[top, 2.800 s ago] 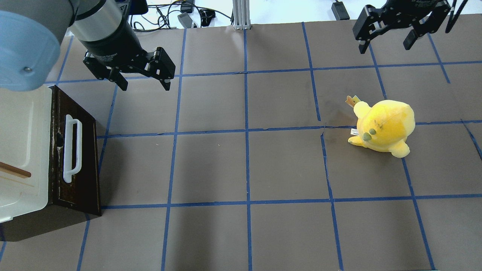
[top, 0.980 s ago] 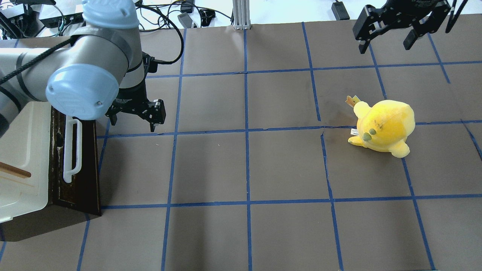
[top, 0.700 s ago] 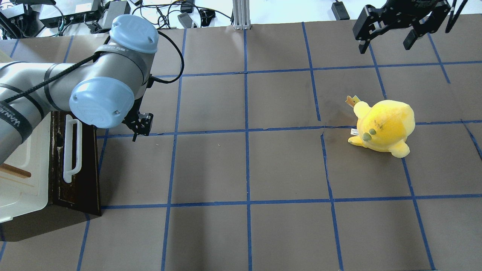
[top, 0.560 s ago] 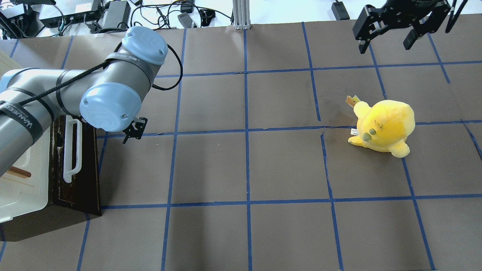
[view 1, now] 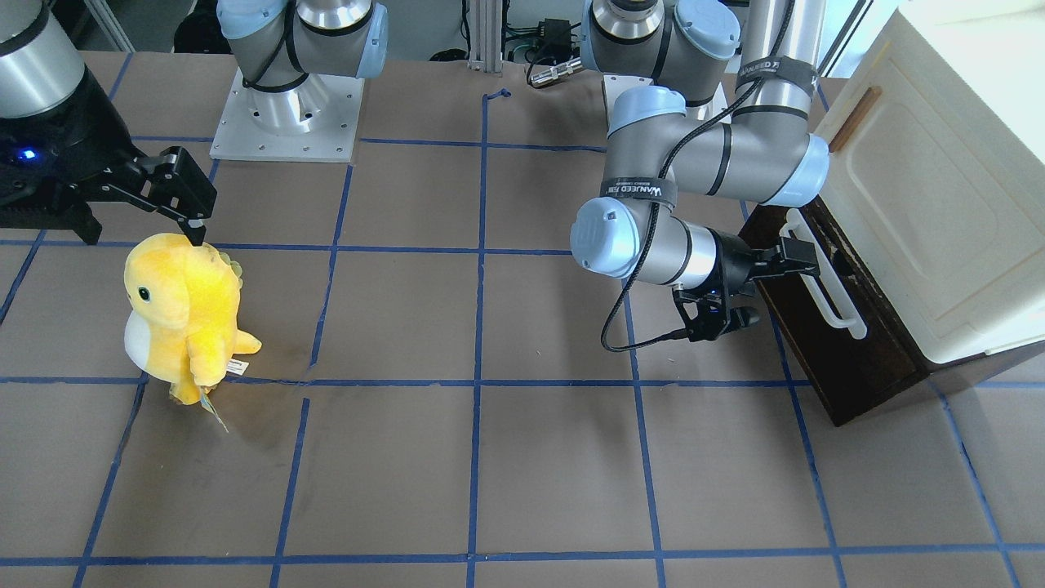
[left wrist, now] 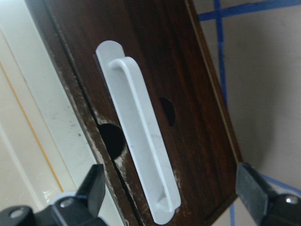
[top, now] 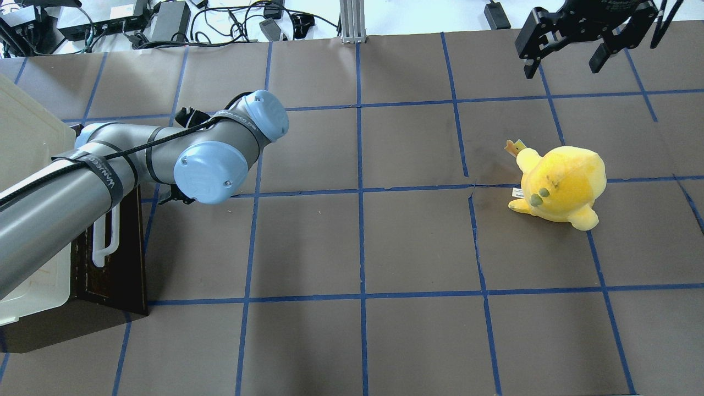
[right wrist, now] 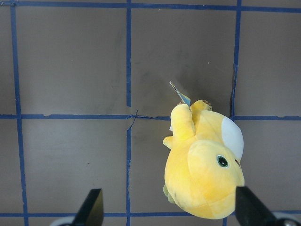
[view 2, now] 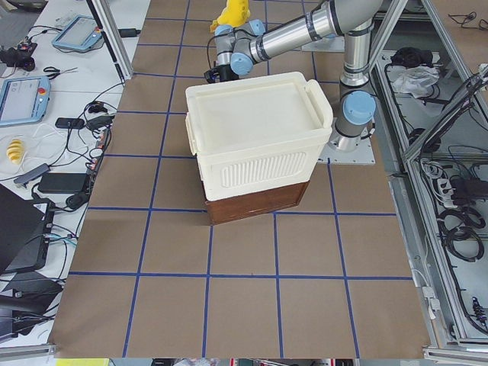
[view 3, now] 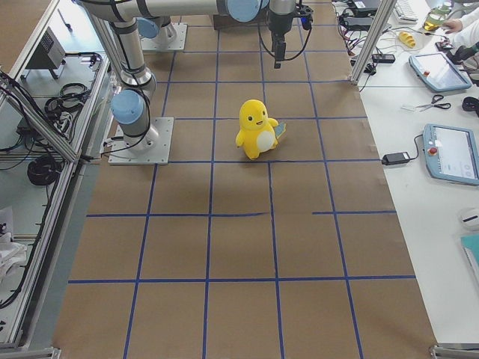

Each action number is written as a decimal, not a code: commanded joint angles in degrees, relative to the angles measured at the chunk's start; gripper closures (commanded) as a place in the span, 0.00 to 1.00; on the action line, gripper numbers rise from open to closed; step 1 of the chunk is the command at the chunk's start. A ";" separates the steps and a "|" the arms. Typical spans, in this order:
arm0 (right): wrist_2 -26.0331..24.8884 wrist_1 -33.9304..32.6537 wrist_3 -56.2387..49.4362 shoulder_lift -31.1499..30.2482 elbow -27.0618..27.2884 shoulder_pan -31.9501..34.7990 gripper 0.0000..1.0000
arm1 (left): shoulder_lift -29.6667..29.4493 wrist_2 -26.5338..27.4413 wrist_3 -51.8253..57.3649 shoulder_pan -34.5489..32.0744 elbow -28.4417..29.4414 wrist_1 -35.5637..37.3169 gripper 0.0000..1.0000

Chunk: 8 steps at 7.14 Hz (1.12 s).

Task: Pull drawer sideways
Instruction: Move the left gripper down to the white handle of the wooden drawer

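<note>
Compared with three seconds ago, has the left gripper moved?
Yes. In the overhead view the left gripper has swung from beyond the far corner of the drawer to level with its white handle, open and facing it.

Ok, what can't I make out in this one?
Left gripper: overhead, its own arm covers nearly all of it.
Handle: overhead, the arm hides its upper part; in the front view, contact with the upper finger is unclear.
Drawer: in exterior left the cabinet hides its front; its inside shows in no view.
Plush: exterior left, far off, cut by the top edge.
</note>
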 commanded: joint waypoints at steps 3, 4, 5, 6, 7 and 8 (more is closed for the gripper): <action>0.00 -0.01 0.00 0.00 0.00 0.00 0.00 | -3.34 13.95 -12.39 -0.70 -3.70 -4.14 0.00; 0.00 -0.01 0.00 0.00 0.00 0.00 0.00 | -4.47 13.52 -12.57 -0.52 -3.79 -4.75 0.00; 0.00 -0.01 0.00 0.00 0.00 0.00 0.00 | -5.09 13.26 -12.57 -0.35 -4.05 -5.10 0.00; 0.00 -0.01 0.00 0.00 0.00 0.00 0.00 | -5.36 13.08 -12.57 0.00 -4.23 -7.71 0.00; 0.00 -0.01 0.00 0.00 0.00 0.00 0.00 | -5.28 13.08 -12.66 0.18 -4.23 -8.87 0.00; 0.00 -0.01 0.00 0.00 0.00 0.00 0.00 | -5.45 13.08 -12.66 1.23 -4.40 -9.84 0.00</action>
